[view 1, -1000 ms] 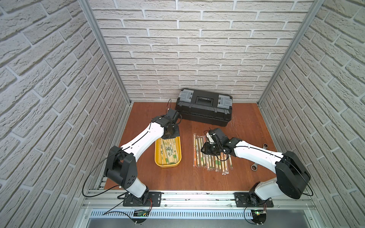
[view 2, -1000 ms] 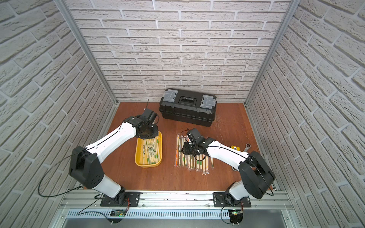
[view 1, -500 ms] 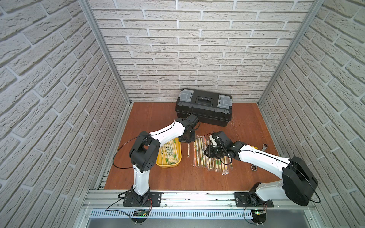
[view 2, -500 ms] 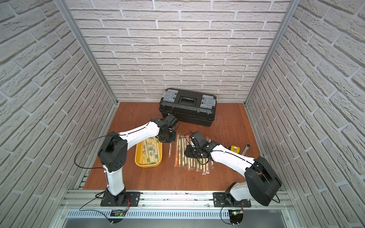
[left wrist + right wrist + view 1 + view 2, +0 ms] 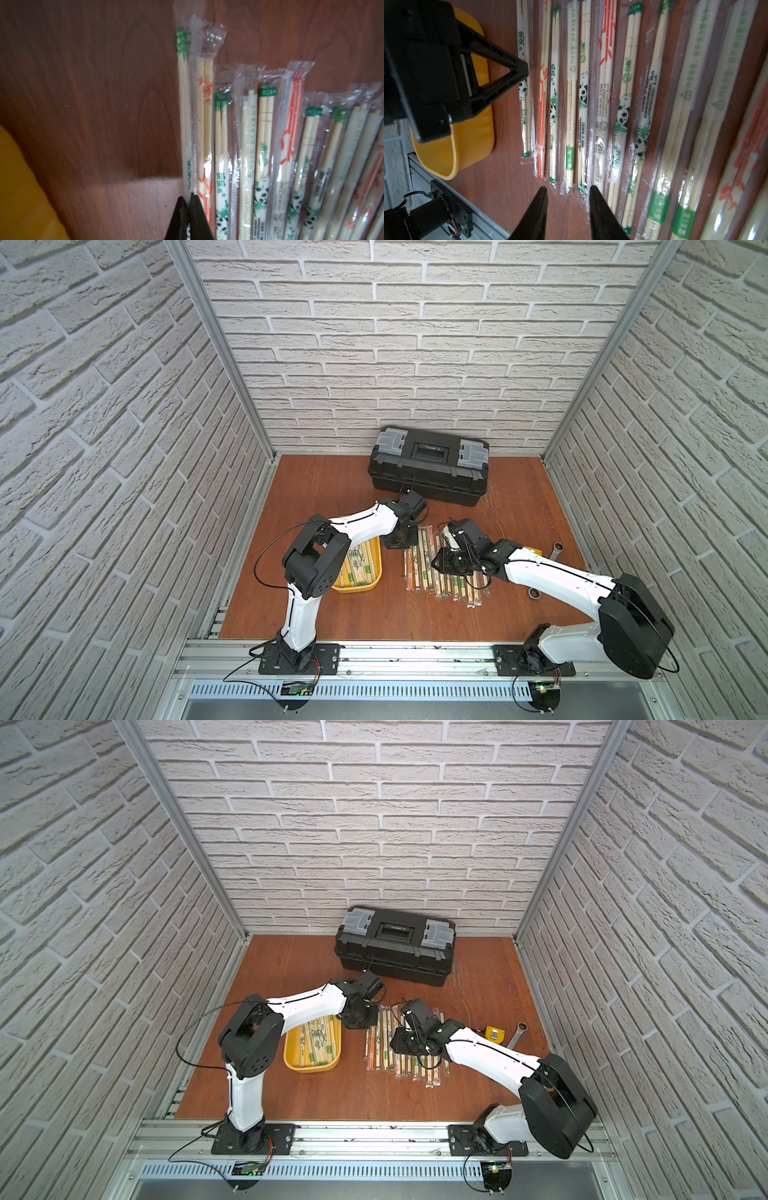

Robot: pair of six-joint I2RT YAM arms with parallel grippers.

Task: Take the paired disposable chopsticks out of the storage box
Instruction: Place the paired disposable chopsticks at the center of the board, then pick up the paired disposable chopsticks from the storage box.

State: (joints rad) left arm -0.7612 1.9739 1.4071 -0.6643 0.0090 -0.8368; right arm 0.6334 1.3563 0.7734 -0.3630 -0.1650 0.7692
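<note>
The yellow storage box (image 5: pixel 356 585) (image 5: pixel 309 1067) still holds several paired disposable chopsticks (image 5: pixel 358 566). To its right, a row of sleeved pairs (image 5: pixel 419 568) (image 5: pixel 380 1048) lies on the wooden floor. My left gripper (image 5: pixel 402 546) (image 5: pixel 188 200) is shut on the leftmost pair (image 5: pixel 184 104), a green-printed one lying at the row's left edge. In the right wrist view its fingertips (image 5: pixel 522 71) pinch that pair (image 5: pixel 524 116). My right gripper (image 5: pixel 436 568) (image 5: pixel 568 188) hovers open over the near part of the row and holds nothing.
A large black toolbox (image 5: pixel 428 464) stands against the back wall. A wrench (image 5: pixel 556 551) and a yellow tape measure (image 5: pixel 494 1033) lie to the right of the row. Brick walls close in on three sides, and an aluminium rail (image 5: pixel 415 655) runs along the front.
My left arm has swung right from above the yellow box to the left edge of the row, jaws shut throughout. The right gripper has shifted only slightly over the row.
</note>
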